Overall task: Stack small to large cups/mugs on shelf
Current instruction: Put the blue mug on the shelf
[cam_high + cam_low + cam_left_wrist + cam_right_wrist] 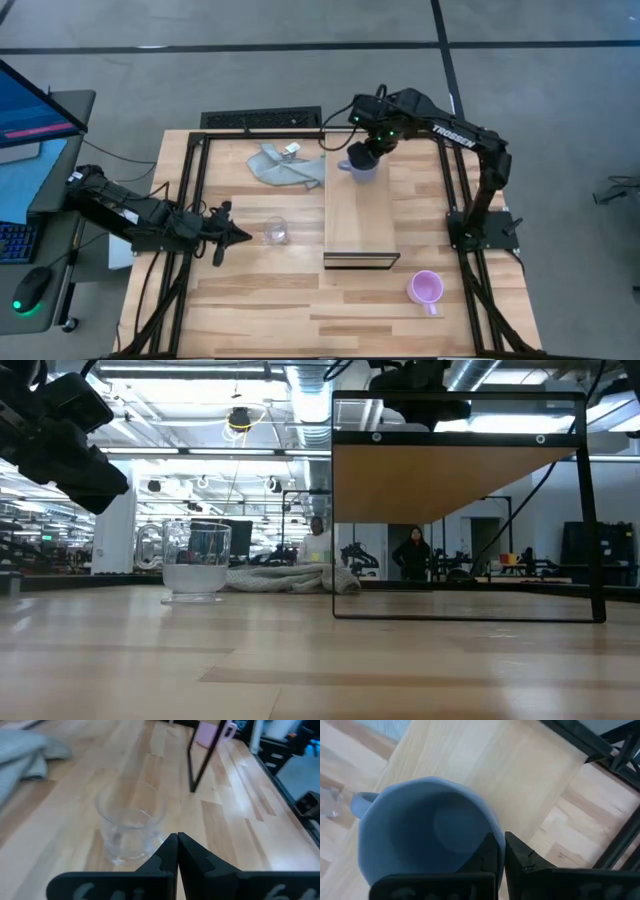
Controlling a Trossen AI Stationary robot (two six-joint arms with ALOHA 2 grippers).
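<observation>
My right gripper (368,152) is shut on the blue-grey mug (362,168) above the far end of the light-wood shelf (360,225). The mug's handle (362,800) points toward the table's left. The clear glass cup (276,231) stands upright on its base on the tabletop, left of the shelf. My left gripper (243,237) is shut and points at the glass cup from the left, a little short of it. The pink mug (426,288) stands upright on the table near the front right, past the shelf's near end. My right gripper pinches the blue-grey mug's rim (490,832) on the side opposite the handle, one finger (485,857) inside and the other (520,857) outside. The fingers come from above, pointing steeply down. The mug hangs upright, mouth up, over the shelf; whether its base touches the plank I cannot tell.
A crumpled grey cloth (285,165) lies on the table at the far left of the shelf. A keyboard (262,120) sits beyond the table's far edge. The shelf's dark frame legs (335,530) stand on the table. People stand in the room behind.
</observation>
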